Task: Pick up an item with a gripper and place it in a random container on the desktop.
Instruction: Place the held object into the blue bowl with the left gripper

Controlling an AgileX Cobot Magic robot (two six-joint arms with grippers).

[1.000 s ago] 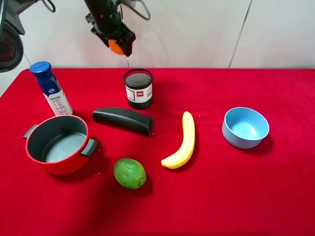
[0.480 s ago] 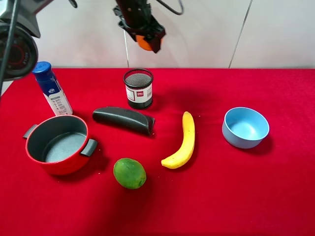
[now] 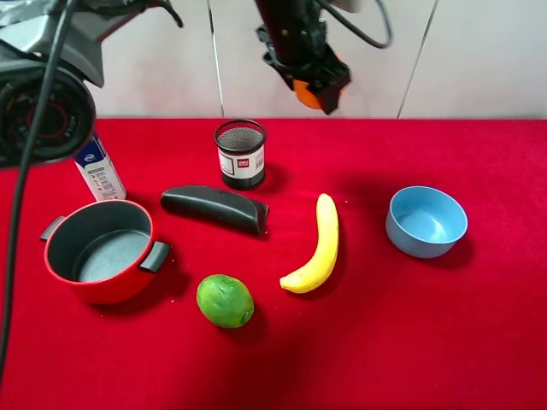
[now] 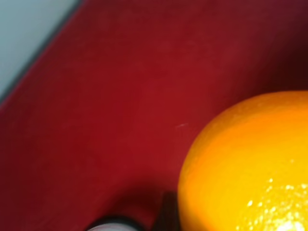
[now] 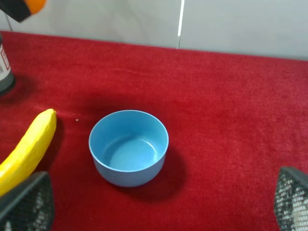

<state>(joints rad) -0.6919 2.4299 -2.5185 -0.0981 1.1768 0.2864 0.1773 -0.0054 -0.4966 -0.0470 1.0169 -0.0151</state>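
Observation:
My left gripper [image 3: 318, 84] is shut on the orange fruit [image 3: 304, 92] and holds it high above the back of the red desktop [image 3: 479, 342], right of the mesh cup. The fruit fills the lower right of the left wrist view [image 4: 250, 168]; the fingers are hidden there. It also shows at a corner of the right wrist view [image 5: 35, 4]. The light blue bowl [image 3: 426, 221] stands empty at the right, lower and further right than the fruit. My right gripper [image 5: 159, 209] is open and empty, its mesh-padded fingertips [image 5: 28, 202] wide apart near the bowl [image 5: 129, 147].
A black mesh cup [image 3: 240, 152] stands at the back middle. A dark oblong case [image 3: 215, 207], a banana [image 3: 316, 245] and a green lime [image 3: 225, 301] lie mid-table. A red pot [image 3: 101, 249] and a blue-capped bottle [image 3: 98, 175] are at the left.
My left gripper has carried the orange fruit rightward, from above the mesh cup to a spot right of it, closer to the blue bowl. Nothing on the table has moved.

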